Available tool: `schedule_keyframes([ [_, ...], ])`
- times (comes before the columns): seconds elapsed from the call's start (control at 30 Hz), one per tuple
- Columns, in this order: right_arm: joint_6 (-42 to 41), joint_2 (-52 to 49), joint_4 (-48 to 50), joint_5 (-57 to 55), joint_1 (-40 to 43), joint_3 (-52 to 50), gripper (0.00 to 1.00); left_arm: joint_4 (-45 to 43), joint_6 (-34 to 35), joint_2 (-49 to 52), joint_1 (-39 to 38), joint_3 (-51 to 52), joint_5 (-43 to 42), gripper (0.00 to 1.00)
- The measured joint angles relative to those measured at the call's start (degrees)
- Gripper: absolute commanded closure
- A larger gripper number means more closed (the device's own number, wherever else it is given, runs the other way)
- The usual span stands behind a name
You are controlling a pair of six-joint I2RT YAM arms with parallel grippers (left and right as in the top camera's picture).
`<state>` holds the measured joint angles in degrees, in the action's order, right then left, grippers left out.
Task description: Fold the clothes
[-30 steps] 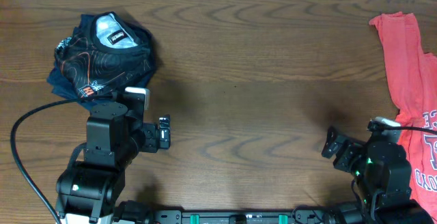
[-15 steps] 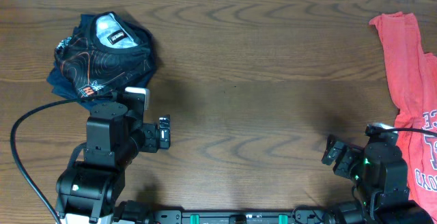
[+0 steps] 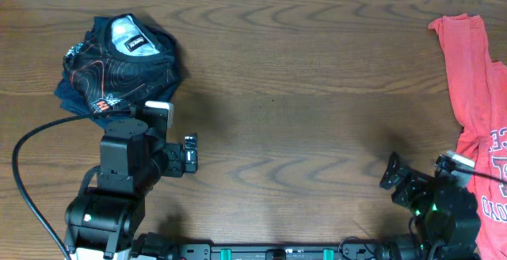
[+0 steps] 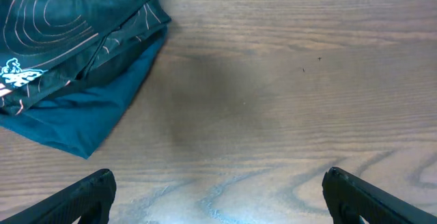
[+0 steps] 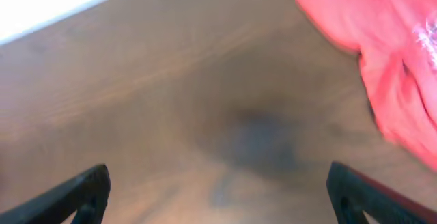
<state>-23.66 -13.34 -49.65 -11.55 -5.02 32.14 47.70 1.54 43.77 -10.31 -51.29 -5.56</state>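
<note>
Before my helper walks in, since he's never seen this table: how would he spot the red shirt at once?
Look at the wooden table and go to its right edge, on the robot's right. There a shirt lies spread out in a long strip, running off the picture. It is coral red with white lettering, unlike the dark bundle of clothes at the far left.

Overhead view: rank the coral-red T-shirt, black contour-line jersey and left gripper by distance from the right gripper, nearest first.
1. Coral-red T-shirt, right beside the right gripper.
2. Left gripper, well off to the left.
3. Black contour-line jersey, far back left.
</note>
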Motion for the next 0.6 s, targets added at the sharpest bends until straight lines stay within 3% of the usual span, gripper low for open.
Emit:
schedule_keyframes([
  [0.2, 9.92, 8.57, 22.43, 5.42, 0.96, -11.89, 0.01, -0.02, 0.00, 0.00, 0.00, 0.07, -0.02, 0.02],
  [0.43, 15.67, 12.46, 42.42, 7.76, 2.32, -22.82, 0.01, -0.02, 0.00, 0.00, 0.00, 0.07, 0.00, 0.02],
  [0.6, 18.32, 12.68, 50.86, 8.39, 2.54, -29.53, 0.01, 0.00, 0.00, 0.07, 0.00, 0.07, 0.00, 0.02],
])
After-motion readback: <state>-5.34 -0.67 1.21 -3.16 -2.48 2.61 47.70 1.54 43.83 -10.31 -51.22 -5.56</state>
